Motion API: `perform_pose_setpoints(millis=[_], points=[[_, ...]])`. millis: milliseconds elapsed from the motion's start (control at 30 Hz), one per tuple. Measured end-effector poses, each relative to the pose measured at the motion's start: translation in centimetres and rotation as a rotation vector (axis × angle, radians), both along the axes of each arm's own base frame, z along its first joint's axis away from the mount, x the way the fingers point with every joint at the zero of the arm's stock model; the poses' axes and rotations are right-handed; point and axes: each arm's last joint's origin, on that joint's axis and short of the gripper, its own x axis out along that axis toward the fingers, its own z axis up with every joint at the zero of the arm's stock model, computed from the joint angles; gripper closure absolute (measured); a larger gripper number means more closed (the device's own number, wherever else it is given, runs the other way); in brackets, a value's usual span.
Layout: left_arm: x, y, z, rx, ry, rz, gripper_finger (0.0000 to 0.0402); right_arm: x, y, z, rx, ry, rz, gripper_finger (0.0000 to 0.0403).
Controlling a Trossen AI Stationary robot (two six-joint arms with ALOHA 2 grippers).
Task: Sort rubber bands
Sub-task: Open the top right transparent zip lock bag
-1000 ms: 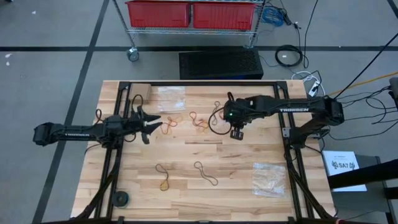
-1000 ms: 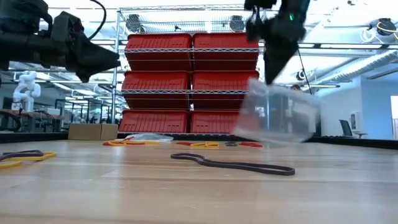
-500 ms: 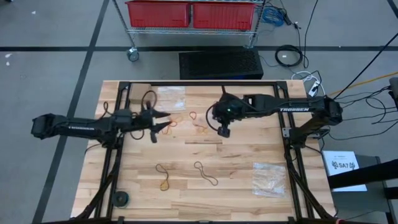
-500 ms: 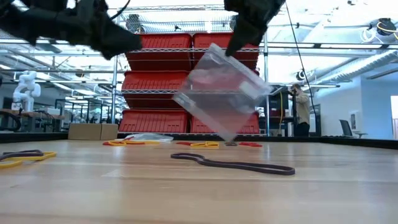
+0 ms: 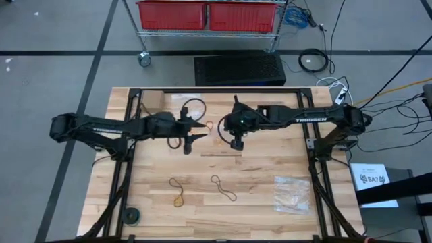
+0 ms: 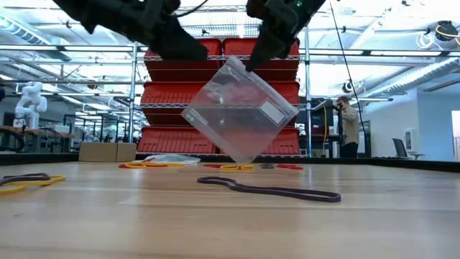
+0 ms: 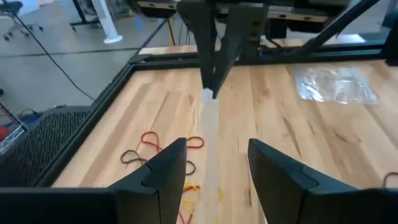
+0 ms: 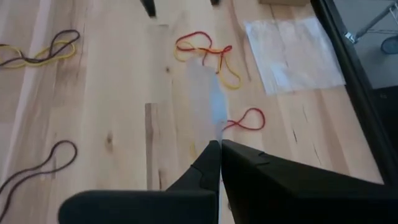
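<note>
My right gripper (image 5: 235, 140) hovers over the table's middle, shut on a clear plastic bag (image 6: 241, 109) that hangs tilted above the wood. My left gripper (image 5: 197, 135) is open just to the bag's left. In the left wrist view its two fingers (image 7: 166, 169) stand either side of the edge-on bag (image 7: 210, 146) without touching. Red and yellow rubber bands (image 8: 208, 55) lie on the table below, with a red loop (image 8: 249, 118) beside them. A long brown band (image 6: 269, 191) lies nearer, next to a brown and yellow pair (image 5: 179, 192). My right gripper pinches the bag's upper corner (image 6: 235, 63) between its two shut fingers, coming from above and pointing down. The bag is lifted clear of the table and hangs below the fingers, tilted, with one lower corner (image 6: 241, 160) lowest.
A second clear bag (image 5: 293, 192) lies near the table's right near corner and a third (image 5: 185, 104) at the far side. A small cardboard box (image 5: 152, 100) sits at the far left, a black round object (image 5: 129, 215) at the near left. Red bins (image 6: 215, 93) stand beyond.
My left gripper has travelled toward the table's right, closing on the bag, and stays open. My right gripper has carried the bag toward the table's left; the bag has swung and tilted, one corner now pointing down.
</note>
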Motion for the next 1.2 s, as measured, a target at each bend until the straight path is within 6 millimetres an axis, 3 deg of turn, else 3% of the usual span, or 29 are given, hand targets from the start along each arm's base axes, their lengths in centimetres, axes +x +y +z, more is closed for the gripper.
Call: perform_pose_setpoints(millis=[467, 667, 800, 1033, 1200], points=[[2.8, 0.0, -0.8, -0.072, 0.052, -0.047, 0.0223, 1.3, 0.9, -1.0, -0.007, -0.013, 0.07, 0.0403], [3.1, -0.2, -1.2, -0.086, 0.074, -0.041, 0.0231, 1.3, 0.9, -1.1, -0.01, -0.007, 0.075, 0.0403], [3.1, -0.2, -1.2, -0.086, 0.081, -0.037, 0.0271, 1.3, 0.9, -1.1, -0.01, -0.008, 0.074, 0.0403], [3.1, -0.1, -1.2, -0.084, 0.075, -0.033, 0.0388, 1.3, 0.9, -1.1, 0.002, -0.009, 0.062, 0.0403], [3.2, -0.1, -1.1, -0.082, 0.064, -0.032, 0.0396, 1.3, 0.9, -1.1, 0.004, -0.01, 0.057, 0.0403]])
